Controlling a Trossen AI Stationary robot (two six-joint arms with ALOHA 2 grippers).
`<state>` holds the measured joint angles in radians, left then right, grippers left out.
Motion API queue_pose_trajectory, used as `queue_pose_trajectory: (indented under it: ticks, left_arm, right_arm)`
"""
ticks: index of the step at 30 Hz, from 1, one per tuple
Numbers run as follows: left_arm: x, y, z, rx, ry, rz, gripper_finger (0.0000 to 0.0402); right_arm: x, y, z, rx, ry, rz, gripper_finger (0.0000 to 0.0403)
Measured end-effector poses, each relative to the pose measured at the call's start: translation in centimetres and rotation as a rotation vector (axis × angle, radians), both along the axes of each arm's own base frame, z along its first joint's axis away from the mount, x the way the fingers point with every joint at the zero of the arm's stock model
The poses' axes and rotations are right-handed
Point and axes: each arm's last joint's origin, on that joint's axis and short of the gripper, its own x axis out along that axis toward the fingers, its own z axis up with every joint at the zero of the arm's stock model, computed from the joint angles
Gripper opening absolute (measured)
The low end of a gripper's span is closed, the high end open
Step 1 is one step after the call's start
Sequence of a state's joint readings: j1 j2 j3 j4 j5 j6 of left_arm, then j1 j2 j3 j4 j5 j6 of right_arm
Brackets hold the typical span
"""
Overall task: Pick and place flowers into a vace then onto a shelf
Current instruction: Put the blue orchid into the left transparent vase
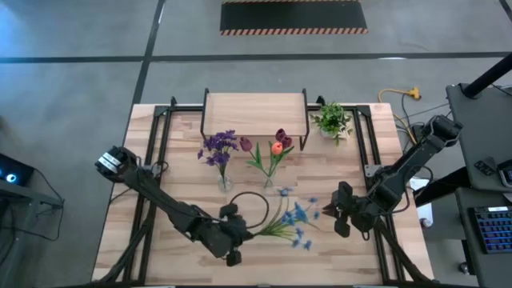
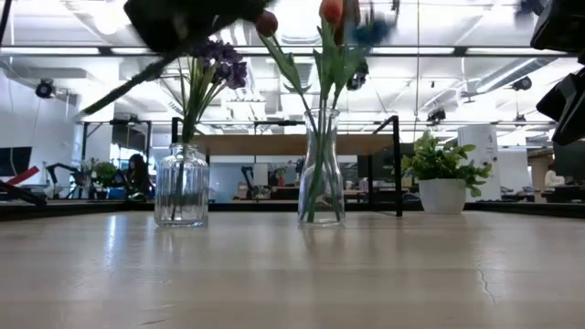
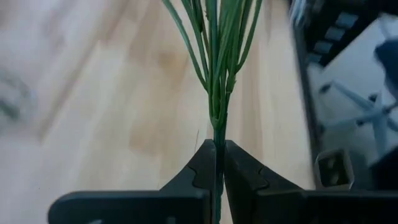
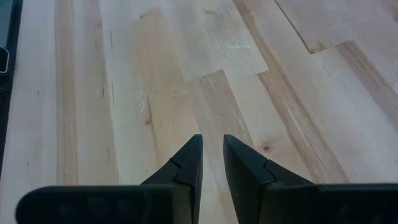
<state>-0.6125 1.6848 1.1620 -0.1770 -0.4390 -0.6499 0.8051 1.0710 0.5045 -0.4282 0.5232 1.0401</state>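
So the left gripper (image 3: 217,163) is clamped tight on the green stem of the blue flowers (image 1: 298,218), right near the stem's cut end. You can see it really clearly in the left wrist view, the 2 dark fingers (image 3: 200,171) pinch the stem with basically no gap and the thin leaves fan out past them. From above, that bunch stretches out from the gripper toward the right arm, blooms spread over the wood in front of the vases.

Using the shelf (image 1: 254,113) as the reference: it sits at the back of the table (image 1: 352,264), and just in front of it stand 2 clear glass vases. The ribbed vase (image 2: 181,190) holds the purple cluster (image 2: 222,62); the taller slim vase (image 2: 321,169) next to it holds the dark red tulips (image 1: 282,138) and the orange bud (image 1: 276,148). A small potted plant (image 1: 333,120) sits just beside the shelf's right end.

The right gripper (image 1: 342,218) is well in front of the shelf too, off to the right of the blue blooms, over bare wood. Its fingers (image 4: 189,163) sit slightly apart with nothing between them.

The blue bunch is lifted, not touching the table.
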Motion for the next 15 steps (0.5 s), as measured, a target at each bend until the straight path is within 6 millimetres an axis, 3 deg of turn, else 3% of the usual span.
queue_pose_trajectory:
  ticks: [9, 15]
  left_arm:
    - [0.3, 0.1, 4.5, 0.149, -0.265, 0.039, 0.0000]
    - [-0.9, 0.8, 7.1, 0.257, -0.382, 0.140, 0.0000]
  right_arm:
    - [0.0, 0.0, 0.0, -0.002, 0.000, 0.002, 0.0056]
    - [0.0, 0.0, -0.1, -0.004, 0.002, 0.003, 0.0056]
